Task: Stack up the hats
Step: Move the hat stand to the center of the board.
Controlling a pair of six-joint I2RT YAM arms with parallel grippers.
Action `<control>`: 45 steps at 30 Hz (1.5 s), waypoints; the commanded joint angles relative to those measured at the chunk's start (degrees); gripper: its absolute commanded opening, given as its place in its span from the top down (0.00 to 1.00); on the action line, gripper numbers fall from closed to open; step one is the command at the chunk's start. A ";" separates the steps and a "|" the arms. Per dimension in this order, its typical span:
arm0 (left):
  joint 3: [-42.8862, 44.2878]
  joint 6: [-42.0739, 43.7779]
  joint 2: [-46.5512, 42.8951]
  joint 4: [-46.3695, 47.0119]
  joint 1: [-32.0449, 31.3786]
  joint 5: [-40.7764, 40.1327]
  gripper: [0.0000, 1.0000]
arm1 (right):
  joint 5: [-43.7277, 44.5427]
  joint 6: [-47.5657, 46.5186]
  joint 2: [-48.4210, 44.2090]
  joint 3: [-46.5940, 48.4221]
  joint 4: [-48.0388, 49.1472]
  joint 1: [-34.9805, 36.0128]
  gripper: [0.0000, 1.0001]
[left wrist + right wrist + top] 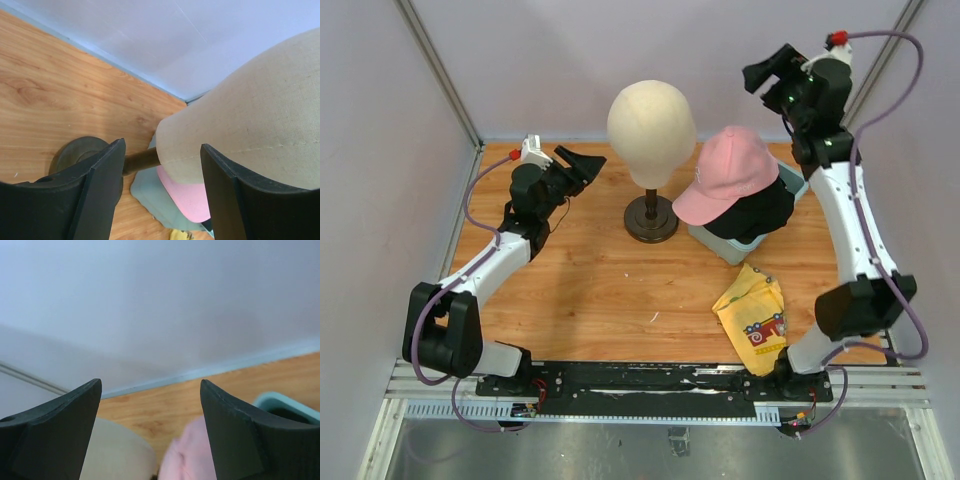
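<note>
A pink cap sits on top of a black cap at the right middle of the table, brim toward the mannequin. In the left wrist view the pink brim shows under the mannequin head. In the right wrist view the pink crown is blurred, low between the fingers. My right gripper hangs open above and behind the stack, holding nothing. My left gripper is open and empty, left of the mannequin and pointing at it.
A cream mannequin head stands on a dark round stand at the table's middle. A pale teal piece lies under the caps. A yellow cloth with red print lies near the right arm's base. Walls close in left, right and behind.
</note>
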 commanded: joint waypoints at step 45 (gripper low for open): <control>18.14 -17.58 0.19 -13.91 -2.24 2.87 0.30 | 1.84 23.44 27.57 26.85 -5.95 22.24 0.22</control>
